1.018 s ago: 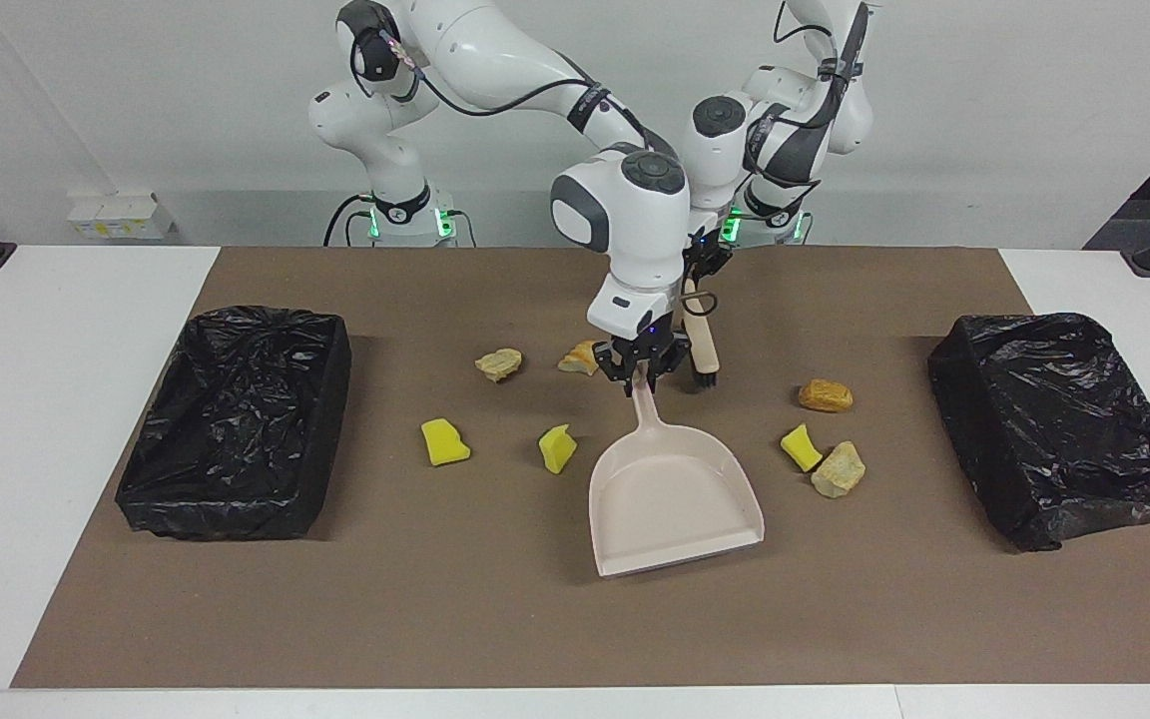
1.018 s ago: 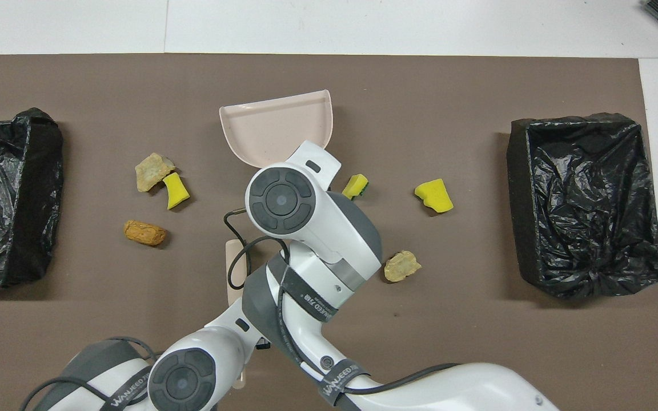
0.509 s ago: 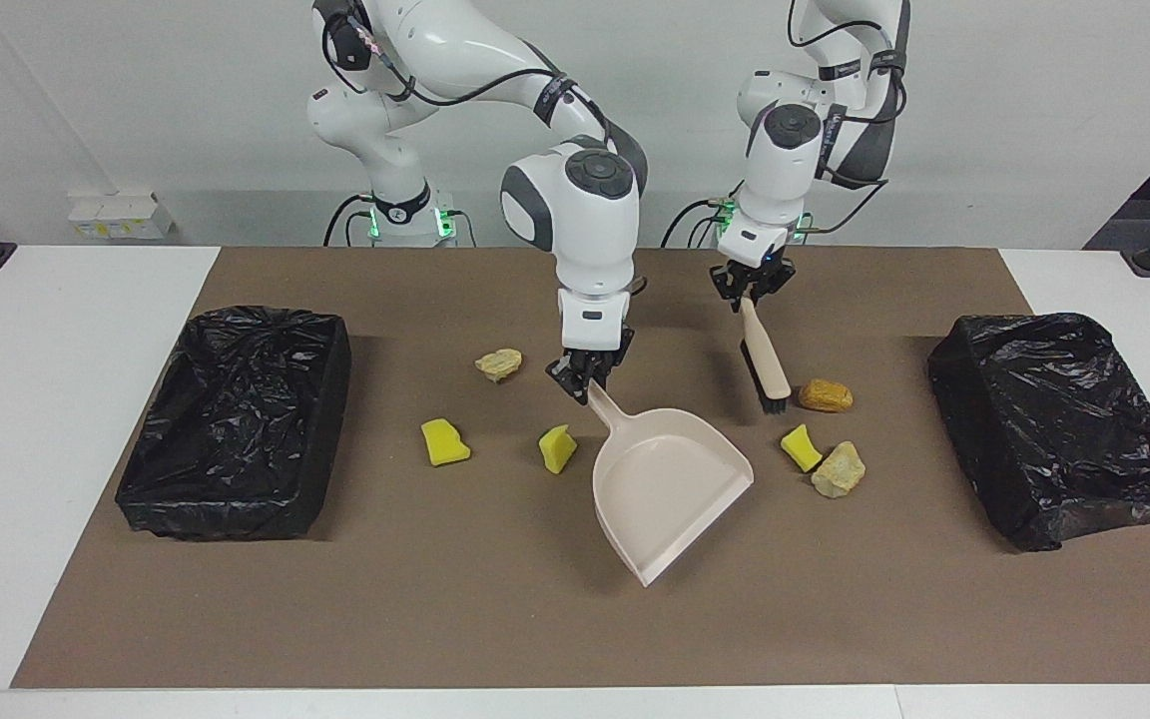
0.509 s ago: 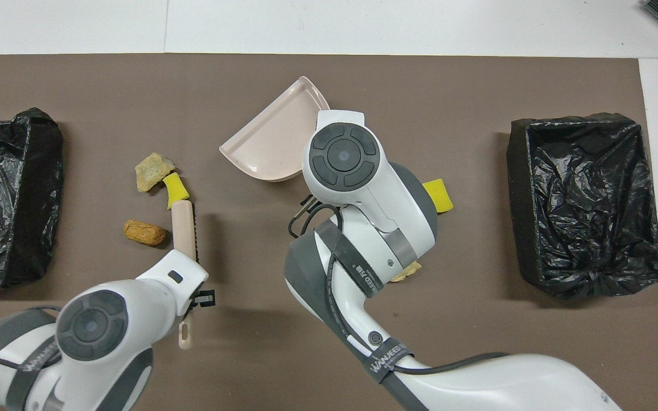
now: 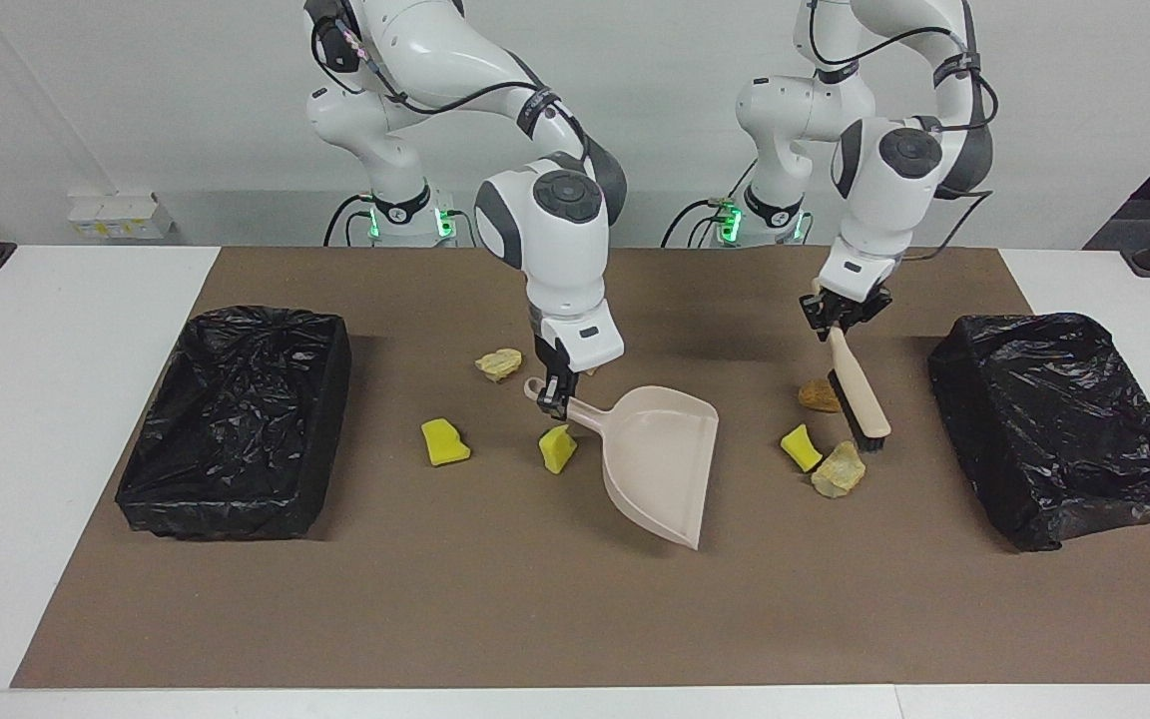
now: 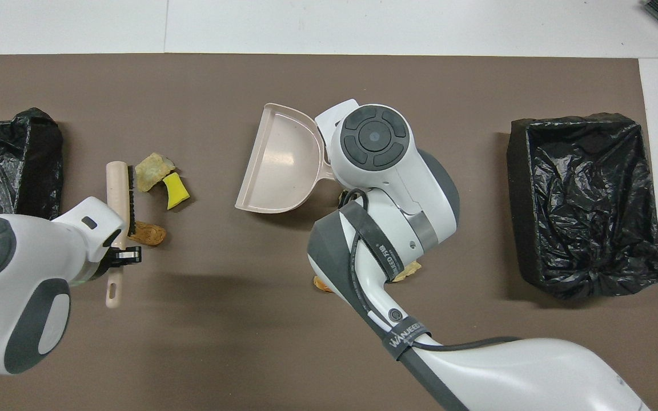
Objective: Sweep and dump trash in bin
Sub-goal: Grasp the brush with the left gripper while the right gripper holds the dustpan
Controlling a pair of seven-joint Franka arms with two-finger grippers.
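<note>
My right gripper point(image 5: 553, 394) is shut on the handle of the beige dustpan point(image 5: 660, 459), which is tilted with its mouth toward the left arm's end. My left gripper point(image 5: 838, 322) is shut on the brush point(image 5: 860, 389), bristles down beside a trash cluster: an orange-brown piece point(image 5: 815, 396), a yellow wedge point(image 5: 801, 446) and a beige lump point(image 5: 838, 469). Two yellow sponges point(image 5: 444, 442) point(image 5: 557, 448) and a beige lump point(image 5: 500, 362) lie by the dustpan handle. From overhead the brush point(image 6: 117, 194) sits between that cluster point(image 6: 175, 191) and a bin.
Two bins lined with black bags stand on the brown mat, one at the right arm's end point(image 5: 236, 419) and one at the left arm's end point(image 5: 1054, 419). The right arm's wrist point(image 6: 372, 142) covers the trash beneath it in the overhead view.
The right gripper has swung the dustpan round so its mouth faces the left arm's end. The left gripper has carried the brush past the orange-brown piece toward the left arm's bin.
</note>
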